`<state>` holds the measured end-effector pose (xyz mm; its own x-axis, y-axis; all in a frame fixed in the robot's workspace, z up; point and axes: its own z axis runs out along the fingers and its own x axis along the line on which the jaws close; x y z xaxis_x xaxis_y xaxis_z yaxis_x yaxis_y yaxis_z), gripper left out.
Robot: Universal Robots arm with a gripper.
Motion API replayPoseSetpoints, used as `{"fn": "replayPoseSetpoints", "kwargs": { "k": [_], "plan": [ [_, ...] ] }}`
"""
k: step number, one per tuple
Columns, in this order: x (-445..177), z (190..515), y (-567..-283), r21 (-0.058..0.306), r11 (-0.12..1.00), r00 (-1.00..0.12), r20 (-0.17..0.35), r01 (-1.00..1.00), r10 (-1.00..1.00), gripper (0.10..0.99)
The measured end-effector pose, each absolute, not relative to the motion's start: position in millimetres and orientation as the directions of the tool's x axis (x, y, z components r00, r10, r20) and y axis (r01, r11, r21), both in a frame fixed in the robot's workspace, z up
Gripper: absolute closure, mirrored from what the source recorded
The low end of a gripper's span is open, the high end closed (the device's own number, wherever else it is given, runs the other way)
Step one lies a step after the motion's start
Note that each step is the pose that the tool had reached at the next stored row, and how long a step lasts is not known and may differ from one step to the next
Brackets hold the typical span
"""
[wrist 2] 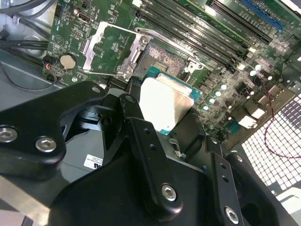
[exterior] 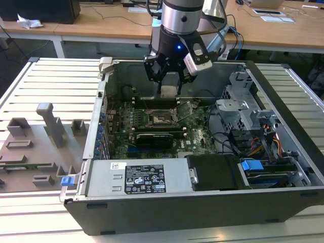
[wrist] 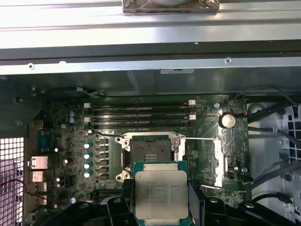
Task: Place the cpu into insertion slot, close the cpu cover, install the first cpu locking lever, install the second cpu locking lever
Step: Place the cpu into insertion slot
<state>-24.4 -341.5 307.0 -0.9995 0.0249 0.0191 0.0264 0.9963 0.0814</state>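
Starting with the exterior view, we see the gripper (exterior: 169, 81) hanging inside the open computer case (exterior: 152, 212), its jaws closed narrowly on the cpu (exterior: 168, 91). The chip is in the air above the green motherboard (exterior: 121, 129), apart from the insertion slot (exterior: 162, 117) and not yet seated. We judge the main hazard to be a chip that comes down off-centre.

In the second wrist view, the two black fingers (wrist 2: 141, 136) pinch the cpu (wrist 2: 164, 101) by opposite edges only, its pale metal top facing the camera. The insertion slot (wrist 2: 164, 61) lies bare past it, and the cpu cover (wrist 2: 110, 49) is swung open, lying back beside the slot. So slight a grip could let the chip rotate or slip, we think, and a tilted corner landing on the bare contacts could bend them.

In the first wrist view, the cpu (wrist: 161, 193) sits square between the fingers (wrist: 124, 200), near the insertion slot (wrist: 148, 153) but apart from it. The cpu cover (wrist: 220, 162) lies to one side, with a thin metal rod (wrist: 197, 138), likely a locking lever, reaching between slot and cover. If the chip's orientation does not match the slot's keying, we doubt it would seat flat, and the cover would then bear down on a misaligned part.
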Motion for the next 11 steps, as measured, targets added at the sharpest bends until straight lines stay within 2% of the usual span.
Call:
{"fn": "replayPoseSetpoints", "kwargs": {
  "k": [11],
  "plan": [
    [-24,295,-342,0.081,0.996,-1.0,0.019,0.026,0.025,0.545]
  ]
}}
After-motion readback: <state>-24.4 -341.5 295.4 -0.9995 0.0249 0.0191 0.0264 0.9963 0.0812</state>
